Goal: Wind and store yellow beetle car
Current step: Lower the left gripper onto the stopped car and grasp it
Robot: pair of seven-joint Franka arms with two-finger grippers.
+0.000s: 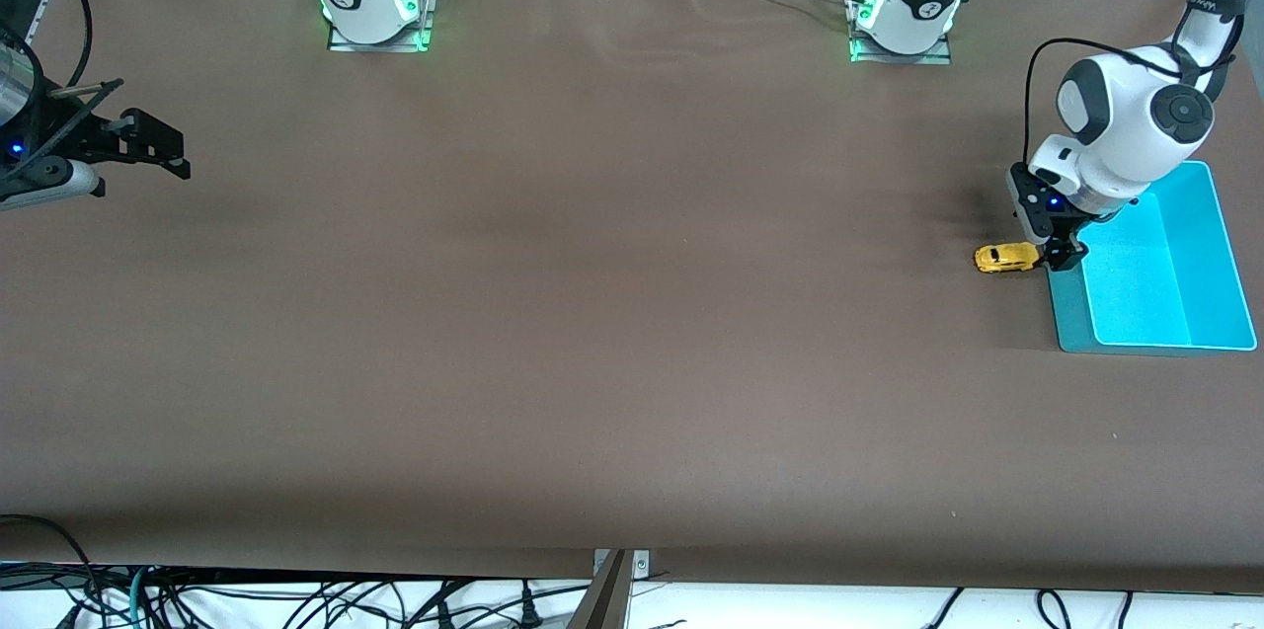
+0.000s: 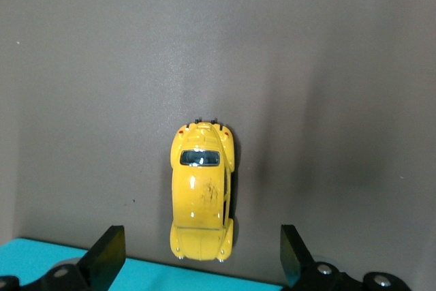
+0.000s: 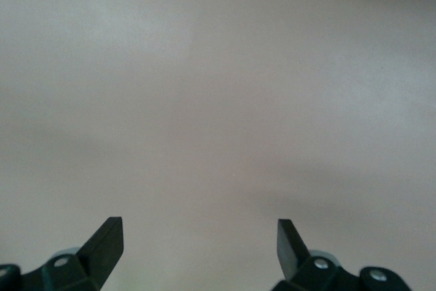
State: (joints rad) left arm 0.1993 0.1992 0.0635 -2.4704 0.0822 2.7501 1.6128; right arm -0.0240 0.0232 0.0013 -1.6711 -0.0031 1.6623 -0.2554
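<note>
The yellow beetle car [image 1: 1005, 258] stands on the brown table right beside the teal bin [image 1: 1071, 333], on the side toward the right arm. My left gripper [image 1: 1058, 254] hangs low over the bin's edge next to the car. In the left wrist view the car [image 2: 202, 192] points lengthwise at the gripper. One end of it lies between the open left gripper [image 2: 201, 253] fingers, with a gap on each side. My right gripper [image 1: 163, 153] waits open above the bare table at the right arm's end. The right gripper [image 3: 197, 240] has nothing between its fingers.
The teal bin [image 2: 41, 267] is shallow and has nothing in it. It sits at the left arm's end of the table, and its edge shows just under the left gripper. Brown table mat [image 1: 592, 313] spreads between the two arms. Cables hang along the edge nearest the camera.
</note>
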